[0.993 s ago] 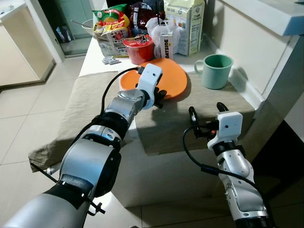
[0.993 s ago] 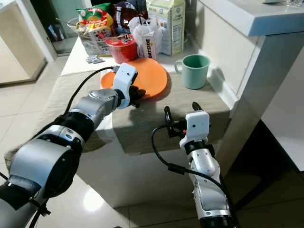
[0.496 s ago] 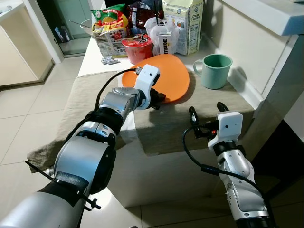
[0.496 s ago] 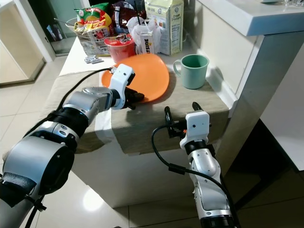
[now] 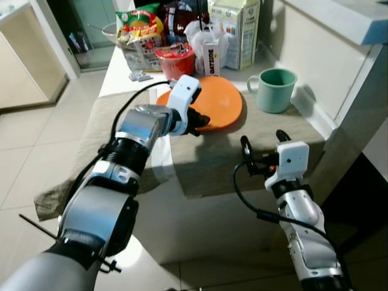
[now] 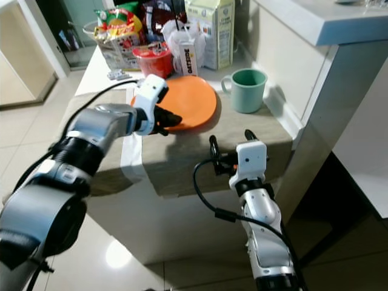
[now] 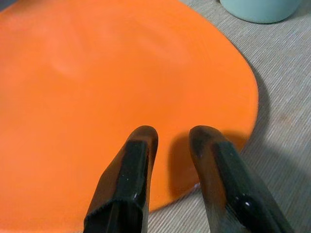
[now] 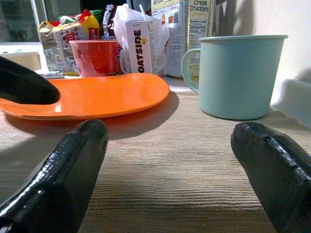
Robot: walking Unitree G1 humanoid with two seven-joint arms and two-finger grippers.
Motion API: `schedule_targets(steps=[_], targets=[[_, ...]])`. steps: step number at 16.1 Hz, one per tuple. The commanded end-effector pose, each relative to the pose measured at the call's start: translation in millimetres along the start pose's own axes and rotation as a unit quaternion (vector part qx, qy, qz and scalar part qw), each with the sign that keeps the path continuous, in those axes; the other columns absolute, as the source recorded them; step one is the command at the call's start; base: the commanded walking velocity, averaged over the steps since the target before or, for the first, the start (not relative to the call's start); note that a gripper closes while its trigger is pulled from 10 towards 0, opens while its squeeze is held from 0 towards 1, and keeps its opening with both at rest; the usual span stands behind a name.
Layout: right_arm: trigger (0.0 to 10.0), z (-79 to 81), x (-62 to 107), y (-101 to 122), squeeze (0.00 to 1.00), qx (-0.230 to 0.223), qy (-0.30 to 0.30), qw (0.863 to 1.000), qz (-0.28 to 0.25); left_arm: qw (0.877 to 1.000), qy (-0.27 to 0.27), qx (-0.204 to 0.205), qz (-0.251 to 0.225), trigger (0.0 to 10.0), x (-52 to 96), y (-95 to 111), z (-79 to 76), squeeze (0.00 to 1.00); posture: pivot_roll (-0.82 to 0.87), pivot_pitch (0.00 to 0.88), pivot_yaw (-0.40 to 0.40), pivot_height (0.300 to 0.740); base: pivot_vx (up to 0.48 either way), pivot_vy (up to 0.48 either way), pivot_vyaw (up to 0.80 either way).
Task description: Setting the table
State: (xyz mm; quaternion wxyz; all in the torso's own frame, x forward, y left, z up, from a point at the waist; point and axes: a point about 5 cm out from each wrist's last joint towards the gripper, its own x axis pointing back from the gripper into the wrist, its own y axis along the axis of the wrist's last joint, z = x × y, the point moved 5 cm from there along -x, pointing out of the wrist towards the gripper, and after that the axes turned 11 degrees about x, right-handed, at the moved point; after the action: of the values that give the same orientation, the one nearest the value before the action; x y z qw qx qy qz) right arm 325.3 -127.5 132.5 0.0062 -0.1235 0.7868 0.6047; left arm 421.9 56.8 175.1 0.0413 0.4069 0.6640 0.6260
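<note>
An orange plate [image 5: 221, 100] lies flat on the beige cloth [image 5: 115, 127] that covers the table. My left gripper [image 5: 199, 121] hovers over the plate's near left rim. In the left wrist view its fingers [image 7: 138, 150] stand a narrow gap apart above the orange surface, with nothing between them. A mint green mug [image 5: 274, 90] stands to the right of the plate, by the wall. My right gripper [image 5: 263, 138] is wide open at the table's near edge and points at the mug [image 8: 238, 75] and the plate [image 8: 97, 97].
Groceries crowd the back of the table: a red noodle cup [image 5: 176, 59], an Oatside carton [image 5: 211, 59], a cream cracker box [image 5: 239, 30] and snack bags [image 5: 140, 30]. A white counter [image 5: 339, 73] rises on the right. Tiled floor lies to the left.
Half a second ago the plate was tilted up at my left gripper. It now lies flat, slightly nearer the mug, and the left arm has swung left. The right arm has not moved.
</note>
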Motion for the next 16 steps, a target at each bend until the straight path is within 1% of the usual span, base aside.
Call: schedule_targets(steps=[1,2,4,5,6,7,8,10,12,14,15,16], targets=[[10.0,4.9,-2.4,-0.7,0.0,-0.002,0.01,1.0,0.005,1.0,0.004,0.004,0.004,10.0,7.9,-0.5,3.9,0.0,-0.22,0.0,0.144,0.74,0.0,0.0,0.0],[10.0,5.6,-2.8,-1.4,0.0,-0.003,0.012,1.0,0.006,1.0,0.003,0.012,0.012,10.0,14.5,-6.9,4.3,0.0,-0.21,0.0,0.144,0.74,0.0,0.0,0.0],[10.0,7.2,-3.7,-2.1,0.0,-0.004,0.014,1.0,0.007,1.0,0.008,0.016,0.016,10.0,20.0,-14.8,5.4,0.0,-0.21,0.0,0.14,0.74,0.0,0.0,0.0],[10.0,8.6,-4.8,-2.0,0.0,-0.005,0.017,1.0,0.007,1.0,0.019,0.012,-0.004,10.0,19.7,-10.1,9.2,0.0,-0.2,0.001,0.139,0.74,0.0,0.0,0.0],[10.0,9.5,-6.3,-1.5,0.0,-0.005,0.019,1.0,0.005,0.998,0.04,-0.014,-0.056,10.0,19.2,8.3,14.2,0.0,-0.2,0.0,0.138,0.74,0.0,0.0,0.0],[10.0,9.7,-6.9,-1.4,0.0,-0.006,0.019,1.0,0.005,0.995,0.047,-0.021,-0.085,10.0,19.3,19.2,15.7,0.0,-0.2,0.0,0.138,0.74,0.0,0.0,0.0],[10.0,10.4,-7.6,-1.0,0.0,-0.006,0.018,1.0,0.003,0.985,0.074,-0.046,-0.146,10.0,21.1,41.9,20.9,0.0,-0.2,0.0,0.137,0.74,0.0,0.0,0.0],[10.0,11.4,-7.2,-0.7,0.0,-0.005,0.017,1.0,0.002,0.975,0.103,-0.042,-0.191,10.0,21.9,57.5,27.0,0.0,-0.21,0.001,0.135,0.74,0.0,0.0,0.0],[10.0,11.9,-6.2,-0.6,0.0,-0.005,0.018,1.0,0.002,0.974,0.112,-0.051,-0.189,10.0,19.0,56.5,27.3,0.0,-0.22,0.003,0.133,0.74,0.0,0.0,0.0],[10.0,10.8,-5.4,-1.2,0.0,-0.002,0.018,1.0,0.002,0.982,0.107,-0.038,-0.154,10.0,5.3,41.9,25.6,0.0,-0.23,0.006,0.129,0.74,0.0,0.0,0.0],[10.0,9.8,-5.4,-0.8,0.0,-0.001,0.018,1.0,0.002,0.984,0.109,-0.041,-0.133,10.0,-1.8,34.4,24.7,0.0,-0.23,0.009,0.133,0.74,0.0,0.0,0.0],[10.0,8.9,-5.7,-0.2,0.0,-0.001,0.016,1.0,0.001,0.983,0.115,-0.036,-0.136,10.0,-5.5,33.5,25.1,0.0,-0.24,0.011,0.135,0.74,0.0,0.0,0.0]])
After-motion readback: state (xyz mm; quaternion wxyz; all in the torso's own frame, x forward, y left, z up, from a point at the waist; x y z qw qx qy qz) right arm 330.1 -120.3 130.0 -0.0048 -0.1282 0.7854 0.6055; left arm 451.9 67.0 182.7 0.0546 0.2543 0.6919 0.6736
